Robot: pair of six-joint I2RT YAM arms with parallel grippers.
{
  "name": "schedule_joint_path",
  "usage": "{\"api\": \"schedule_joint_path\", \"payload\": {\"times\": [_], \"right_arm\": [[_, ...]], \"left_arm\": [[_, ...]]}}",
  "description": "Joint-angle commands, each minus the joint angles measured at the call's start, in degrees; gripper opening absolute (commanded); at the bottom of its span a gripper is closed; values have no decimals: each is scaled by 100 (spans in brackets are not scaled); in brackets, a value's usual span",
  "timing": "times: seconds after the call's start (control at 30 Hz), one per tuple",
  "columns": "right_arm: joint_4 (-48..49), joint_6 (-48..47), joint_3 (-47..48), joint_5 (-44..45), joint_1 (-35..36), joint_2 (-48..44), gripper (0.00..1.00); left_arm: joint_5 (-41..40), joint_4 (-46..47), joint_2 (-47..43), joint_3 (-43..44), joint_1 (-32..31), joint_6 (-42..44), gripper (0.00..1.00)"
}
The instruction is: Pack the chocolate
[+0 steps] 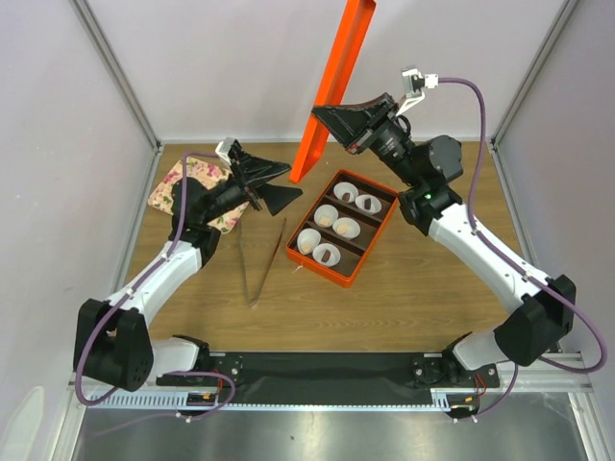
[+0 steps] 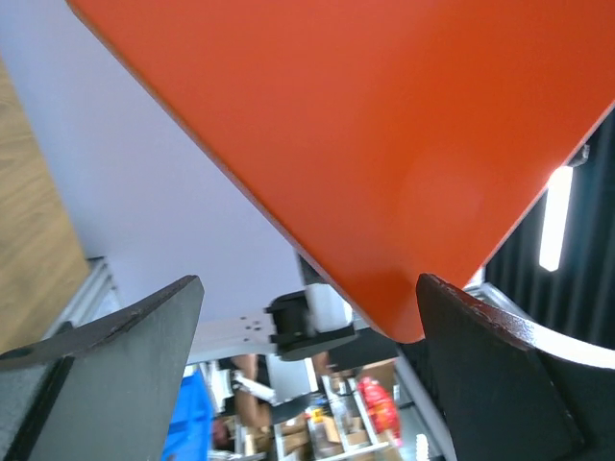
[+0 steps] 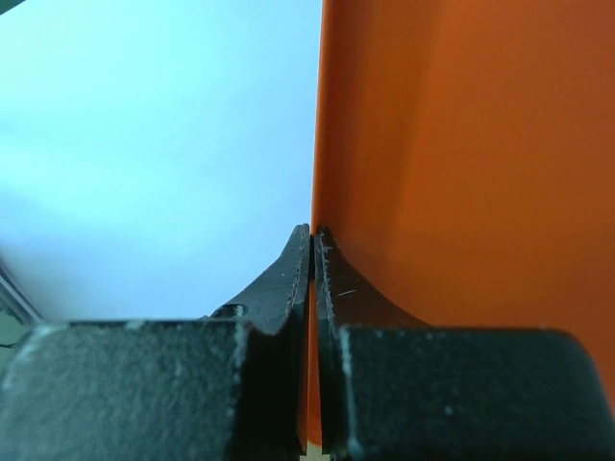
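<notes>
The orange divided box (image 1: pixel 357 263) sits mid-table with several white paper cups in it. Tiny chocolate pieces lie in the cups, some pale golden (image 1: pixel 327 217), some dark brown (image 1: pixel 368 203). My right gripper (image 1: pixel 322 113) is shut on the edge of the flat orange lid (image 1: pixel 338 82) and holds it upright above the box's far left. In the right wrist view the jaws (image 3: pixel 314 252) pinch the lid (image 3: pixel 461 144). My left gripper (image 1: pixel 295 182) is open and empty at the lid's lower end. In the left wrist view (image 2: pixel 307 317) the lid's corner (image 2: pixel 384 144) is by the right finger.
Metal tongs (image 1: pixel 264 261) lie on the wooden table left of the box. A floral cloth (image 1: pixel 187 187) lies at the far left under the left arm. White walls enclose the back and both sides.
</notes>
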Motion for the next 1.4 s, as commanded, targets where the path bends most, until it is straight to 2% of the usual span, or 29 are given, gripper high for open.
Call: {"api": "schedule_joint_path", "payload": {"times": [0.0, 0.17, 0.27, 0.47, 0.87, 1.03, 1.1, 1.27, 1.37], "right_arm": [[1230, -202, 37, 327, 121, 176, 0], [1555, -168, -103, 354, 174, 255, 0], [1819, -54, -323, 441, 183, 212, 0], [2232, -63, -674, 722, 219, 158, 0], [3041, 324, -1413, 776, 236, 115, 0], [3120, 403, -1825, 758, 192, -17, 0], [3208, 508, -1949, 714, 105, -61, 0], [3217, 720, -2415, 512, -115, -219, 0], [3217, 755, -2660, 363, -238, -316, 0]], "left_arm": [[-162, 773, -66, -33, 41, -823, 100], [-741, 1789, 101, -480, 41, -1743, 100], [-857, 2091, 294, -464, 41, -1931, 100], [-988, 2039, 294, -481, 15, -2062, 100], [-1463, 2653, 610, -384, -100, -2555, 98], [-1692, 3329, 839, -385, -108, -2888, 84], [-1709, 3410, 900, -367, -108, -2915, 81], [-1788, 3691, 1006, -349, -117, -3003, 64], [-1693, 3832, 1094, -262, -117, -3047, 58]]}}
